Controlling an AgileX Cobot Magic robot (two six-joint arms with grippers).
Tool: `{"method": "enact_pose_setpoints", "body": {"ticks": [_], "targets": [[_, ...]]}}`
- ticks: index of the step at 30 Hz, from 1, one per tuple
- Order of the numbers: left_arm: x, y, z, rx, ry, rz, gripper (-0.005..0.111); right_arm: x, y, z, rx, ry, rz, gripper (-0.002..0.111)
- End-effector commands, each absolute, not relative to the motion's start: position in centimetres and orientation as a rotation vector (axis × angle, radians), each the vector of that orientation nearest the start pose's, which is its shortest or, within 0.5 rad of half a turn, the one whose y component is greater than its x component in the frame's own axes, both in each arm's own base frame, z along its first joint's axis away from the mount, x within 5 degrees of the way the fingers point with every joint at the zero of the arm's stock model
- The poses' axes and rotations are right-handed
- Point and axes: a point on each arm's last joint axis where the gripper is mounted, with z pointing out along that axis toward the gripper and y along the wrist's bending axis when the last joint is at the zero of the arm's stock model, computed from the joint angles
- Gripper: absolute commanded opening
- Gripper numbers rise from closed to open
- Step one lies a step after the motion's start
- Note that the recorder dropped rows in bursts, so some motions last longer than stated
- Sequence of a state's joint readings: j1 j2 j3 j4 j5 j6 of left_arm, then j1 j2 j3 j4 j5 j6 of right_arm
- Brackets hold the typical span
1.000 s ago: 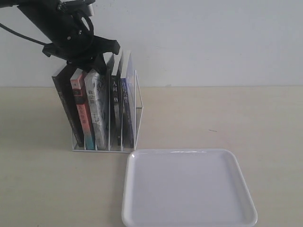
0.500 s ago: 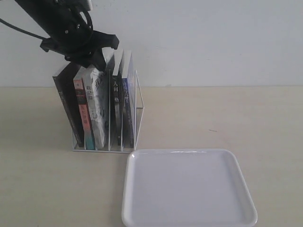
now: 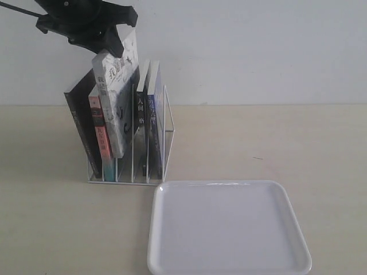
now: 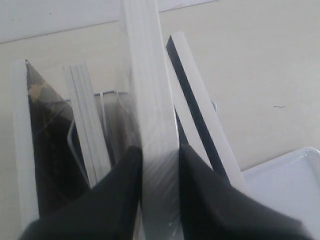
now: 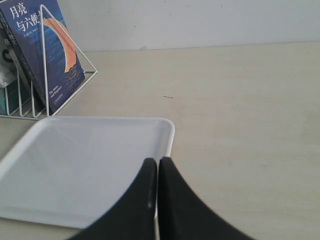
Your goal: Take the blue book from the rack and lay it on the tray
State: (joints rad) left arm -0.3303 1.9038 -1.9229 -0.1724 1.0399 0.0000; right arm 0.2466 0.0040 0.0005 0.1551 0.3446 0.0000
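Note:
The blue book stands in the rightmost slot of the white wire rack; its dark cover with the orange crescent shows behind the rack's wire. My left gripper is shut on the top edge of a grey-white book, not the blue one, and holds it tilted and partly raised out of a middle slot. The white tray lies in front of the rack. My right gripper is shut on nothing, above the tray's rim.
A black-covered book leans at the rack's left end, a red-spined book next to it, and a black-spined book stands beside the blue one. A corner of the tray shows in the left wrist view. A white wall lies behind.
My left gripper has risen with the grey-white book, drawing it up out of its slot. The blue book, the other books and the tray have not moved.

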Motion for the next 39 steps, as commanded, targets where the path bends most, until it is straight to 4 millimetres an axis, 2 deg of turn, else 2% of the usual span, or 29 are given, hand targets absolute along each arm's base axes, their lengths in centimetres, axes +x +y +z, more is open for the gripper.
{"method": "enact_pose_setpoints", "body": {"ticks": [1,6,10,28,35,39], "targets": [[39.6,-15.4,37.1,0.354,2.431,-0.393,0.004,5.1,1.7,18.3,-0.133,1.82,0.309,0.0],[39.2,-15.2,38.1,0.344,2.403,-0.399,0.004,5.1,1.7,18.3,-0.133,1.82,0.309,0.0],[39.3,-15.2,38.0,0.331,2.408,-0.404,0.004,5.1,1.7,18.3,-0.133,1.82,0.309,0.0],[41.8,-16.2,32.4,0.316,2.55,-0.395,0.004,5.1,1.7,18.3,-0.133,1.82,0.309,0.0],[41.8,-16.2,32.3,0.316,2.553,-0.395,0.004,5.1,1.7,18.3,-0.133,1.82,0.309,0.0],[41.9,-16.2,32.4,0.313,2.54,-0.396,0.015,5.1,1.7,18.3,-0.133,1.82,0.309,0.0]]}}
